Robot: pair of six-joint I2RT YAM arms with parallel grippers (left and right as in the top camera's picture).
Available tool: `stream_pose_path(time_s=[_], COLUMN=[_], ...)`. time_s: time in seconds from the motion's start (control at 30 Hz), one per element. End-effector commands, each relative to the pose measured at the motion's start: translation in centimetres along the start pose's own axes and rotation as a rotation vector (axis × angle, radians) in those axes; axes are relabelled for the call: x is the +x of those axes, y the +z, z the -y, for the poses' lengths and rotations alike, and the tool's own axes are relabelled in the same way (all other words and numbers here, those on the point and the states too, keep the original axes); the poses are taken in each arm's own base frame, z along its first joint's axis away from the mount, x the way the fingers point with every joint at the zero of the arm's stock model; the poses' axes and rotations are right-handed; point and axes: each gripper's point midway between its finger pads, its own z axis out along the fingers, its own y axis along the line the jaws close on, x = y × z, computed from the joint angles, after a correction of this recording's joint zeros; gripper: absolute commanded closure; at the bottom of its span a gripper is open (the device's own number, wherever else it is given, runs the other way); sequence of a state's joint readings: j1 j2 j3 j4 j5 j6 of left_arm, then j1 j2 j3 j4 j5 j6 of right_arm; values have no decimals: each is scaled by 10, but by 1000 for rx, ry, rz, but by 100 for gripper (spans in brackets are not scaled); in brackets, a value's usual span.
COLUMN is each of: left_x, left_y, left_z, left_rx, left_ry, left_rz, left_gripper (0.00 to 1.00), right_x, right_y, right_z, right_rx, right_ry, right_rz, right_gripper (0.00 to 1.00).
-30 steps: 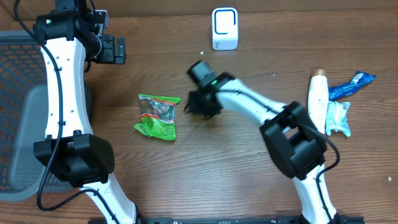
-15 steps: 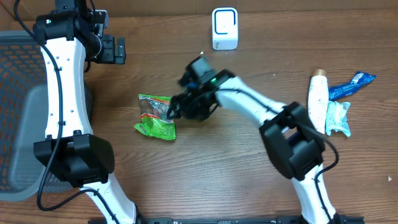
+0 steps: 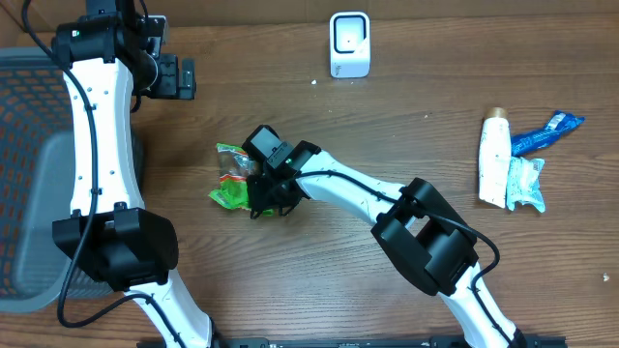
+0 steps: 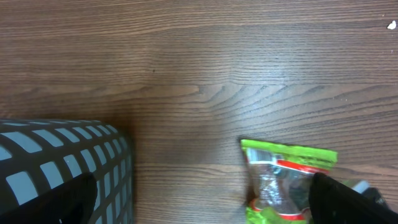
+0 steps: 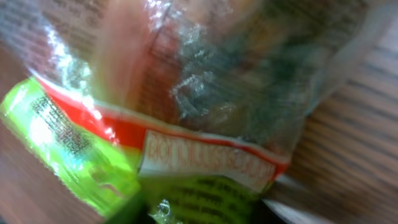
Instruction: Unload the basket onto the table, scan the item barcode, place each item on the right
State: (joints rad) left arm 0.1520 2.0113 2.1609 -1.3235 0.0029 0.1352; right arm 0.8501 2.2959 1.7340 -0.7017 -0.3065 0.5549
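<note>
1 light, crinkly snack packet (image 3: 232, 174) lies flat on the desk (image 3: 387, 106). It is probably slippery and best pinched at a sealed edge. The right end effector (image 3: 259, 198) sits over it, but I cannot tell whether it grips. The left end effector (image 3: 184, 77) is spread wide.

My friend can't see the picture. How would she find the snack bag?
From the grey mesh basket on the left, look right toward the table's middle. The snack bag lies there, partly under the right gripper. It's the only bright green packet, with a red band.
</note>
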Motion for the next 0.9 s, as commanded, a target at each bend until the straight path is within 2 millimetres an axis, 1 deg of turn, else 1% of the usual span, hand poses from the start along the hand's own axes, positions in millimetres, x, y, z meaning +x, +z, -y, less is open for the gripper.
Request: stream_pose_path(time_s=[0.0, 0.03, 0.13, 0.23, 0.27, 0.3, 0.4, 0.47, 0.57, 0.67, 0.77, 0.8, 0.87], left_x=[-5, -5, -6, -6, -6, -6, -6, -6, -6, -6, -6, -6, -6], left_y=[-20, -20, -20, -20, -20, -20, -20, -20, -20, -20, -20, -20, -20], left_z=[-1, 0, 3, 3, 2, 1, 1, 3, 3, 3, 3, 3, 3], left_rx=[-10, -9, -7, -7, -7, -8, -8, -7, -7, -7, -7, -7, -7], left_ry=[22, 25, 29, 29, 29, 27, 27, 30, 29, 29, 29, 29, 29], left_rz=[46, 47, 48, 47, 47, 47, 47, 48, 48, 48, 48, 48, 48], left_gripper=[0, 0, 0, 1, 0, 0, 0, 0, 0, 0, 0, 0, 0], right_x=[-11, -11, -9, -2, 2, 4, 11, 14, 16, 12, 2, -3, -14], right_y=[4, 0, -16, -37, -48, -55, -71, -78, -84, -86, -95, -99, -106], right_z=[54, 61, 89, 108, 120, 129, 154, 164, 173, 176, 178, 178, 180], right_rx=[89, 82, 43, -58, -96, -108, -112, -118, -128, -129, -126, -126, -127], right_ry=[126, 152, 250, 237, 244, 253, 248, 224, 190, 187, 188, 197, 221], right_rz=[-22, -40, -122, -220, -257, -276, -310, -325, -331, -319, -293, -281, -250], right_gripper=[81, 84, 85, 85, 83, 82, 78, 75, 65, 53, 41, 32, 24])
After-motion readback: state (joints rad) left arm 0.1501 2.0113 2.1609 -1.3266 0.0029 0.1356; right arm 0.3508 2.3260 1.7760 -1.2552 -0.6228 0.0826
